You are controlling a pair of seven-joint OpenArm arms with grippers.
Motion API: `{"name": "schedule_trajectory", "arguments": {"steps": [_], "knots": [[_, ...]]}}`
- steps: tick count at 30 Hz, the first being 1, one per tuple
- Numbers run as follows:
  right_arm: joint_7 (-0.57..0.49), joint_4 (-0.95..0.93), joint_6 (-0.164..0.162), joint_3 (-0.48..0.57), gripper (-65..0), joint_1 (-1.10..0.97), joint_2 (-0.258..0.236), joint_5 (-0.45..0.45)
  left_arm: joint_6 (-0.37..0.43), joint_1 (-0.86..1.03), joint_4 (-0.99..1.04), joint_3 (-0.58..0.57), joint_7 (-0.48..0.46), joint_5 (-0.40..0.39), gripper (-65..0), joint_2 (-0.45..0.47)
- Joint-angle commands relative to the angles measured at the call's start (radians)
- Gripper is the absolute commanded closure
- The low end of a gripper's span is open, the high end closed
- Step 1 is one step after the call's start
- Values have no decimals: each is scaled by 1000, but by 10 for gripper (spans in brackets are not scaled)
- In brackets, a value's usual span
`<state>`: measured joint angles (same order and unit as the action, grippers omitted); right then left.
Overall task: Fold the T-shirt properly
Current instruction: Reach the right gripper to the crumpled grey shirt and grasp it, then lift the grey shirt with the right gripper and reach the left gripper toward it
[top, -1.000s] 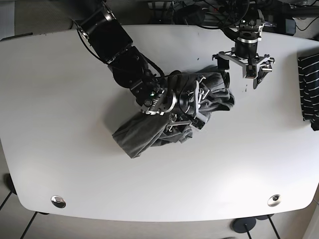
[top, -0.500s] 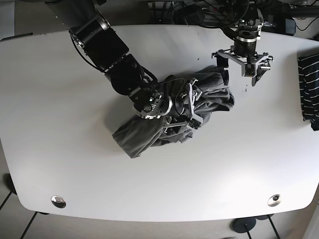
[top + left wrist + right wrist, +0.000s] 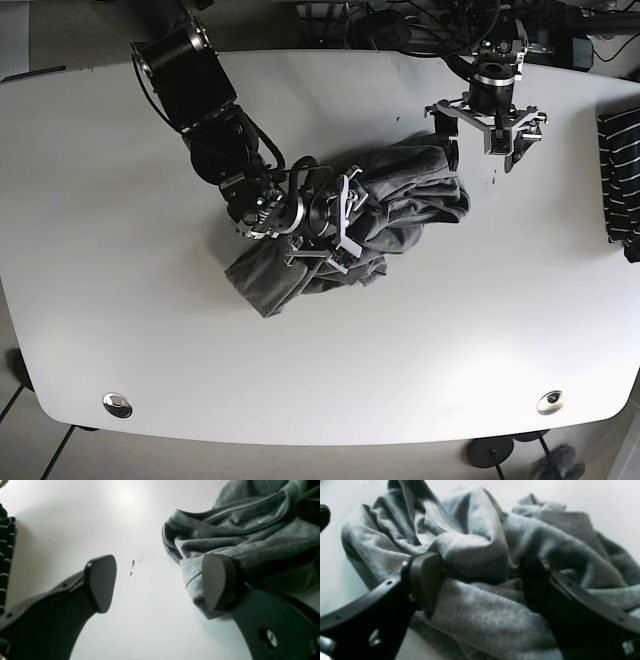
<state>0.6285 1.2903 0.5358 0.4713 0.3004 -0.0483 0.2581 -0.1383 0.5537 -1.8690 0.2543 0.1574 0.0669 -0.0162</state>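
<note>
The grey T-shirt point(image 3: 400, 205) lies crumpled in a heap at the middle of the white table point(image 3: 120, 250). My right gripper point(image 3: 343, 222) is low over the heap's left part. In the right wrist view this right gripper point(image 3: 480, 580) is open, its fingers point(image 3: 425, 580) straddling a raised fold of the T-shirt point(image 3: 475, 552). My left gripper point(image 3: 482, 148) hangs by the shirt's back right corner. In the left wrist view the left gripper point(image 3: 160, 582) is open over bare table, one finger point(image 3: 217, 582) above the edge of the T-shirt point(image 3: 250, 530).
A dark striped garment point(image 3: 622, 180) lies at the table's right edge and shows at the left border of the left wrist view point(image 3: 5, 555). Small brown specks point(image 3: 132, 566) mark the table between the left fingers. Two metal fittings point(image 3: 117, 403) point(image 3: 549, 402) sit near the front edge.
My right arm has drawn back to the left across the shirt heap, the gripper still low on the cloth. The left arm has barely moved.
</note>
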Motion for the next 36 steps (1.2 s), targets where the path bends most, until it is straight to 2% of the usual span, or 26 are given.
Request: {"name": "schedule_trajectory", "arguments": {"steps": [1, 8, 9, 13, 17, 18, 19, 21, 22, 24, 27, 29, 36], "knots": [[-28, 4, 8, -3, -474, 27, 34, 10, 2, 2, -16, 1, -28, -8, -499, 3], [-57, -48, 2, -6, -469, 26, 90, 10, 2, 2, -16, 3, -28, -8, -499, 3], [-81, -56, -1, -4, -426, 26, 92, 10, 2, 2, -16, 3, -28, -8, -499, 3], [-97, -81, -3, -7, -29, 29, 92, 10, 2, 2, -16, 3, -28, -8, -499, 3], [-92, -24, -9, -9, -16, 44, 89, 14, 2, 2, -17, 4, -28, -8, -499, 5], [-92, 8, -29, -9, -17, 44, 86, 13, 2, 2, -17, 3, -28, -8, -499, 5], [-91, 58, -64, -9, -17, 46, 84, 10, 1, 2, -17, 0, -28, -8, -499, 5], [-60, 122, -96, -9, -17, 79, 84, 10, 1, 2, -21, -5, -28, -8, -499, 5], [-37, 151, -102, -9, -17, 108, 84, 14, 1, 2, -25, -6, -28, -9, -499, 5], [-29, 190, -102, -9, -17, 174, 84, 16, -1, 1, -28, -8, -28, -60, -499, 5], [0, 202, -104, -12, -17, 300, 87, 16, -1, 1, -60, -13, -26, -178, -499, 32], [18, 200, -102, -38, -17, 382, 92, 17, -1, 1, -65, -28, -26, -220, -499, 57], [73, 193, -95, -159, -17, 707, 94, 19, 1, -4, -65, -26, -28, -235, -499, 61]]}}
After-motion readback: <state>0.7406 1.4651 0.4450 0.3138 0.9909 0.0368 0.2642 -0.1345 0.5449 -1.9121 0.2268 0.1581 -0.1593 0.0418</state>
